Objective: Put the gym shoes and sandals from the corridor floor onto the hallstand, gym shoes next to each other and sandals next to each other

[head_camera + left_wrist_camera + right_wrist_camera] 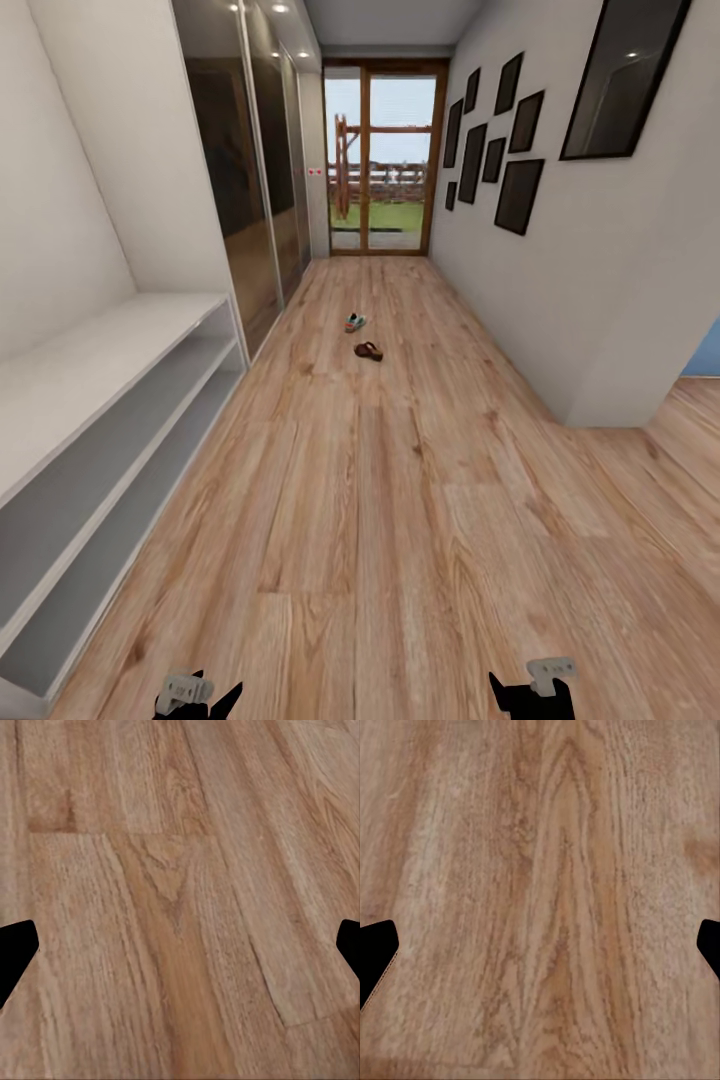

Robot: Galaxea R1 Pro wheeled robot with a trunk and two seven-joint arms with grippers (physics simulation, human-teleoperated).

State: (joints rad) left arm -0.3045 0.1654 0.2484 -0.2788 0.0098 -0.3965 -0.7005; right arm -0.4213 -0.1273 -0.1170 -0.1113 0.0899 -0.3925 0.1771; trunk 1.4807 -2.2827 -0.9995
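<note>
Head view: plank corridor floor (400, 520), hallstand (110, 420) alongside.

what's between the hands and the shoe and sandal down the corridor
Nothing visible: bare corridor floor runs from the left hand and right hand to the gym shoe and sandal. The hallstand stands off to the left, out of that path.

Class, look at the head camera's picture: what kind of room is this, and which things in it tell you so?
Most likely a home's entrance corridor: a long, narrow floor running to a glazed door, a low shoe rack along one wall, and picture frames hung on the other.
</note>
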